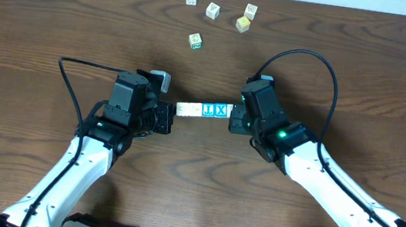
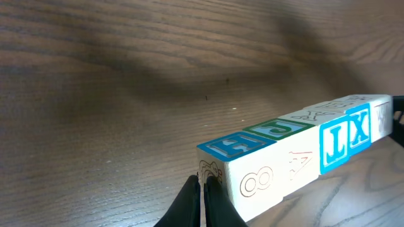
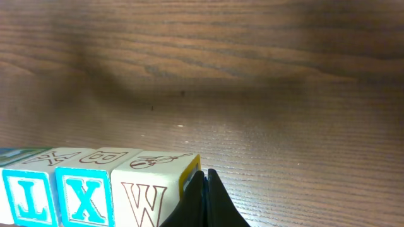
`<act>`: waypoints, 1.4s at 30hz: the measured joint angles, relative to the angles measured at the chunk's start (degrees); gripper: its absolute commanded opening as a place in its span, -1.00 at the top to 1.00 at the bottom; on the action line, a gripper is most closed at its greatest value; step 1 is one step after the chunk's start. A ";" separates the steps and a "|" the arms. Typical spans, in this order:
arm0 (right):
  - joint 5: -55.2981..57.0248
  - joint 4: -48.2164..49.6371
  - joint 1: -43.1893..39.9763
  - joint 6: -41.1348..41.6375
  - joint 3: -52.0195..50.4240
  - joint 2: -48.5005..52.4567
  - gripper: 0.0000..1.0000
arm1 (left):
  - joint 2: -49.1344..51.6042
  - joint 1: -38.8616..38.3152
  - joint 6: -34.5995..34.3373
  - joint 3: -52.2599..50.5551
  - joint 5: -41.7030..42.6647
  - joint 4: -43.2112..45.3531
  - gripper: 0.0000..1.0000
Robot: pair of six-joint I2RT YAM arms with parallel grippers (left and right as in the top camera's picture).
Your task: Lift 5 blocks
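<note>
Bridging the two arms, the row of blocks runs left to right over the table, ends butted against left gripper and right gripper, both with fingers pressed together.

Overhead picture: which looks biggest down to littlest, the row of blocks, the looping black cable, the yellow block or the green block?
1. looping black cable
2. row of blocks
3. yellow block and green block: they look about the same, so no ranking.

Five loose alphabet cubes lie scattered on the dark wooden table
</note>
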 measured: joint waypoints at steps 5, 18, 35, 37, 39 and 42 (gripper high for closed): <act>0.07 0.42 0.24 -0.02 0.00 0.24 0.97 | 0.00 0.00 0.00 0.00 -0.44 -0.02 0.86; 2.19 0.57 0.24 -0.04 0.00 0.24 0.97 | 3.41 -2.93 -0.02 0.00 -3.89 0.20 0.85; 2.23 0.85 0.24 -0.04 0.00 0.39 0.97 | 3.41 -3.04 -0.04 0.00 -4.31 0.31 0.86; 2.25 0.85 0.24 -0.07 0.00 0.42 0.97 | 3.41 -3.04 -0.04 0.00 -4.28 0.31 0.86; 2.32 0.83 0.24 -0.17 0.00 0.46 0.97 | 3.41 -3.04 -0.04 0.00 -4.28 0.33 0.85; 2.36 0.83 0.24 -0.20 0.00 0.50 0.98 | 3.41 -3.04 -0.04 0.00 -4.31 0.35 0.86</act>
